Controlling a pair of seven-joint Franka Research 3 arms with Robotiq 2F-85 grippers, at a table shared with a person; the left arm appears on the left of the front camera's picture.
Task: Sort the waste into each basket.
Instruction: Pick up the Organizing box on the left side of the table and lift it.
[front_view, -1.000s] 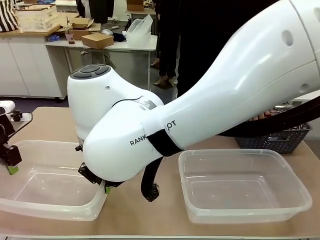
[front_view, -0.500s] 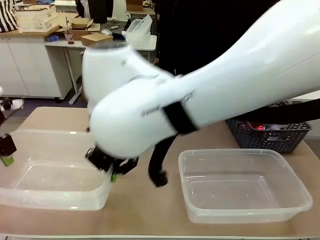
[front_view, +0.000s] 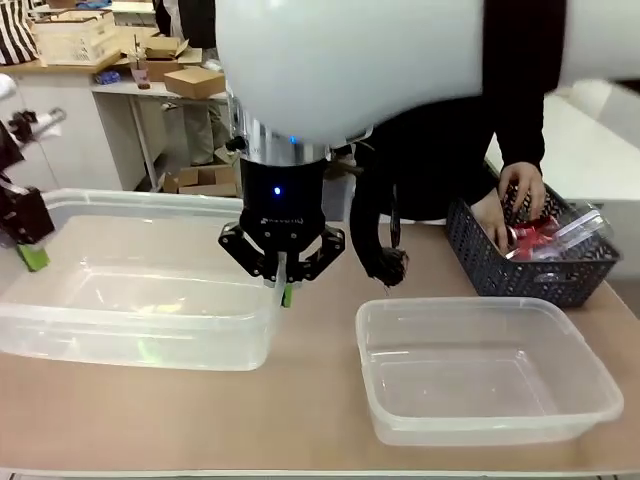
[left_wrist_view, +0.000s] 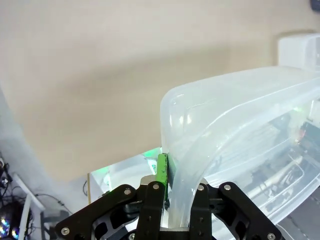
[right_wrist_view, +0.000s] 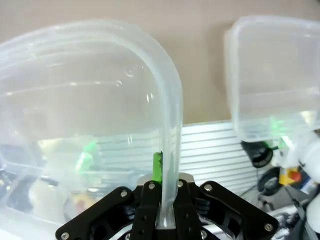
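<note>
Waste (front_view: 530, 237): red cans and a clear bottle in the dark lattice basket (front_view: 500, 278), far right on the table (front_view: 310, 400), a person's hand (front_view: 522, 190) among them.
Left tool (front_view: 30, 256): pinched closed on the wide clear tub (front_view: 150, 345), left rim.
Right tool (front_view: 285, 290): pinched on its right rim.
Risk: uneven arm motion could flex the rim, dropping it.
Tubs: held one and second tub (front_view: 450, 303) look empty.

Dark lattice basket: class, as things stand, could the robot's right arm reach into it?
Probably not yet. The right gripper has its fingers shut on the rim of the clear tub, as does the left gripper, and a person's hand is inside the basket.
</note>
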